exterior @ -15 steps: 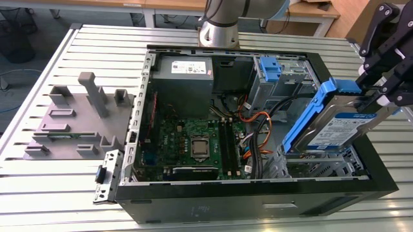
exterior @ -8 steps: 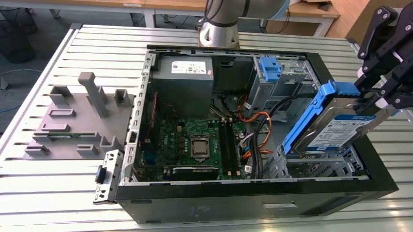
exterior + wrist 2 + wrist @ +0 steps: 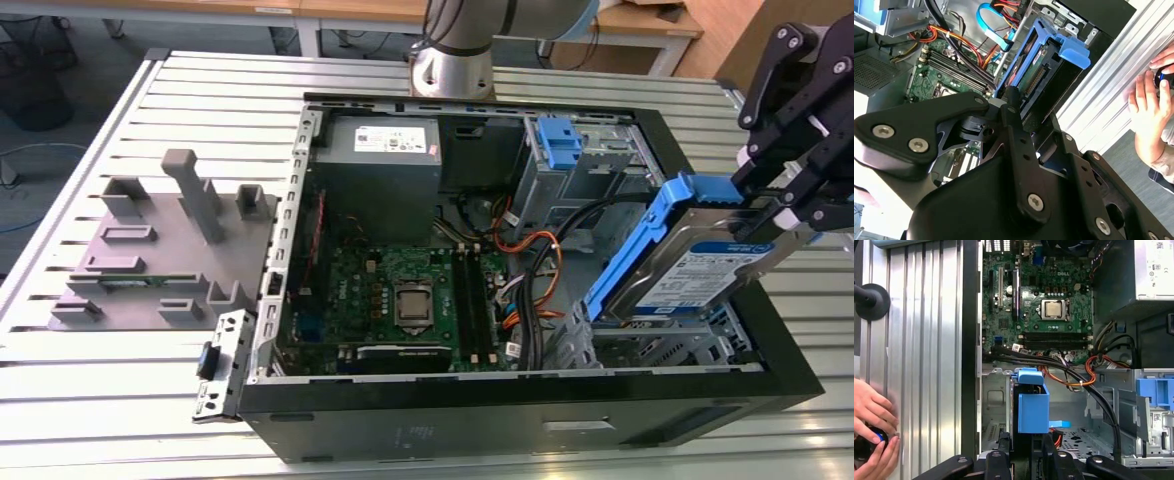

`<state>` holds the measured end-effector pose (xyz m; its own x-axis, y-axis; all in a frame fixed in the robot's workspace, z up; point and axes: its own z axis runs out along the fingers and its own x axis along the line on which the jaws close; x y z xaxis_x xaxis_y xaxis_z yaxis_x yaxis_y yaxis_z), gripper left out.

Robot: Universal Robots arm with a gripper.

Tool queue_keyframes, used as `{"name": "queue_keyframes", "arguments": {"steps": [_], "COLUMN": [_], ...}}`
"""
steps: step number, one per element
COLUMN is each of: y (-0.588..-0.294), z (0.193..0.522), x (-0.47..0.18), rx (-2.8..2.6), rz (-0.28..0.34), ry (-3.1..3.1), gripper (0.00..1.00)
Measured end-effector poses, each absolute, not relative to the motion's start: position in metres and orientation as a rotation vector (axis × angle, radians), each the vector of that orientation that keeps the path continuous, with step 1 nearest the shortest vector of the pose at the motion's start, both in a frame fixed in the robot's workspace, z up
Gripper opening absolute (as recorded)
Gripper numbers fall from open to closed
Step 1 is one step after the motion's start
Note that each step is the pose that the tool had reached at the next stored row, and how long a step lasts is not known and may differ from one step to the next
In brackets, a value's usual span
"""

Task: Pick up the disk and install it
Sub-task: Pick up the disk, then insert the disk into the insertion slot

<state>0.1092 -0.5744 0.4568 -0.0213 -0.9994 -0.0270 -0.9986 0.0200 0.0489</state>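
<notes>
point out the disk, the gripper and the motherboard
the disk [image 3: 714, 272], exterior view, its white label
the gripper [image 3: 781, 203], exterior view, between its fingertips
the motherboard [image 3: 358, 290], exterior view, its green board

The arm's grey base column [image 3: 451, 52] stands upright at the far side of the exterior view. The gripper [image 3: 771, 198] hangs at that view's right. Its black linkage is tilted, with the fingers reaching down and toward the view's left. The jaws are closed on the blue-framed upper end of the disk [image 3: 694, 270], holding it slanted in the air. In the first wrist view the dark fingers [image 3: 1003, 447] press the blue frame from both sides. The second wrist view shows the bolted linkage bars converging on that same end.
</notes>
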Motion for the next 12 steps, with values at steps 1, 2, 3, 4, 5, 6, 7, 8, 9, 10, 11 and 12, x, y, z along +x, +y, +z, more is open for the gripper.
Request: {"name": "queue_keyframes", "arguments": {"steps": [1,2,3,4,5,6,7,8,9,10,11,12], "y": [-0.5744,-0.5744,-0.5744,-0.5744,-0.5744,-0.5744,-0.5743,-0.5742,-0.5741,-0.5739,-0.5737,-0.5735], "z": [0.4568,0.4566,0.4561,0.4557,0.4555,0.4555,0.4553,0.4551,0.4550,0.4550,0.4550,0.4549], "x": [0.1092,0.1092,0.1092,0.1094,0.1095,0.1095,0.1095,0.1095,0.1095,0.1095,0.1096,0.1096], "rx": [2.187,2.187,2.187,2.187,2.187,2.187,2.187,2.187,2.187,2.187,2.187,2.187], "rz": [-0.084,-0.084,-0.084,-0.084,-0.084,-0.084,-0.084,-0.084,-0.084,-0.084,-0.084,-0.084], "ry": [-2.233,-2.233,-2.233,-2.233,-2.233,-2.233,-2.233,-2.233,-2.233,-2.233,-2.233,-2.233], "gripper": [0.35,0.35,0.35,0.35,0.35,0.35,0.35,0.35,0.35,0.35,0.35,0.35]}}
